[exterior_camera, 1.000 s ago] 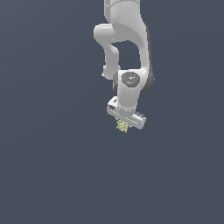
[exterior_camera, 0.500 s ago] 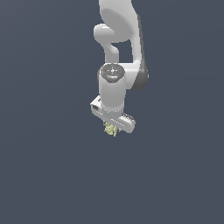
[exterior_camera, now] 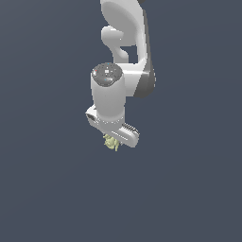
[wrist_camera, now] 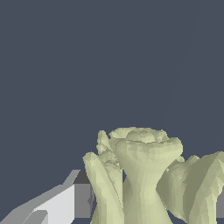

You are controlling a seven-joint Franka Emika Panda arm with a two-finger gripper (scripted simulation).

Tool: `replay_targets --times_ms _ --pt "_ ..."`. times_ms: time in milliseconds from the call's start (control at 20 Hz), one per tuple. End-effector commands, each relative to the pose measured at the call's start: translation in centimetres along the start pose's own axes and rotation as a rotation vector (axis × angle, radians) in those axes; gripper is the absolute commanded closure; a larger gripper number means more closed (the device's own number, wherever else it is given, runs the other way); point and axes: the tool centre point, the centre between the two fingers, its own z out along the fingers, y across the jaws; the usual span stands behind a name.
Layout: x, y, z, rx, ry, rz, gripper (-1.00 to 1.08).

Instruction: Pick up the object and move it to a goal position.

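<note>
The object (exterior_camera: 111, 142) is a tiny pale yellow-green lumpy item sticking out just below the white gripper (exterior_camera: 113, 140) in the exterior view. The gripper is shut on it and holds it in the air, hanging from the white arm (exterior_camera: 109, 97). In the wrist view the object (wrist_camera: 144, 175) fills the lower part of the picture, close to the camera, with one finger (wrist_camera: 65, 201) showing beside it. The other finger is hidden behind the object. No goal marker shows in either view.
Only a plain dark grey-blue background (exterior_camera: 47, 189) surrounds the arm in both views. No other objects, containers or edges show.
The arm has swung toward the exterior view's left and a little lower, carrying the object with it. The wrist has turned so its top now faces the camera. The grip stays shut.
</note>
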Motion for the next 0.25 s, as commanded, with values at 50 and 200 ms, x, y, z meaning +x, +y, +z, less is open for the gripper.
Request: replay_targets --times_ms 50,200 --pt "0.57 0.07 -0.38 0.000 -0.001 -0.001 1.08" --pt "0.67 0.05 -0.42 0.000 -0.001 -0.001 1.08"
